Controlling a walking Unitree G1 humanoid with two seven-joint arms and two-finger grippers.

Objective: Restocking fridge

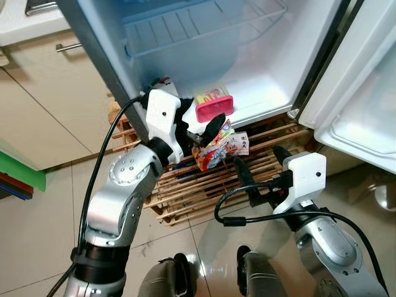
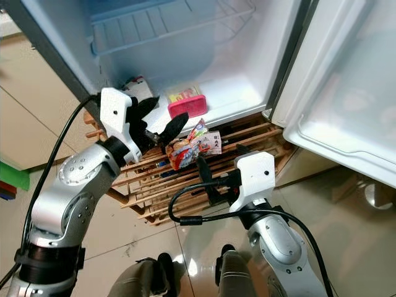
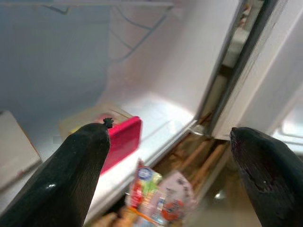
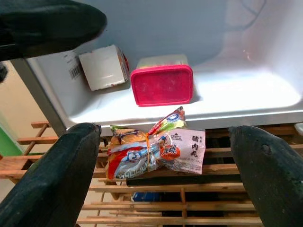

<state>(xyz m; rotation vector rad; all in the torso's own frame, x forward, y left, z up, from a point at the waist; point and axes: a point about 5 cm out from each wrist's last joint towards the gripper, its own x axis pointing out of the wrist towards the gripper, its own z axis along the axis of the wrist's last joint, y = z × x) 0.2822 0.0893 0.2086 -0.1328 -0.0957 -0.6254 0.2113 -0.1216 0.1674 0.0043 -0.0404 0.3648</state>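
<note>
A bundle of colourful snack packets (image 4: 151, 149) lies on the wooden slat rack (image 1: 204, 185) just in front of the open fridge. My left gripper (image 2: 159, 119) is open, hovering above the bundle's left end at the lip of the fridge floor (image 4: 246, 94). My right gripper (image 1: 261, 162) is also open, lower and to the right, its fingers pointing at the bundle with a gap in between. On the fridge floor stands a pink lidded box (image 4: 162, 85), with its clear body behind the lid and a white carton (image 4: 104, 66) to its left.
The fridge door (image 1: 365, 93) stands open on the right. A wire shelf (image 1: 204, 25) spans the fridge above the floor. Beige cabinets (image 1: 37, 105) stand to the left. My feet (image 1: 247, 263) are on the glossy tile in front of the rack.
</note>
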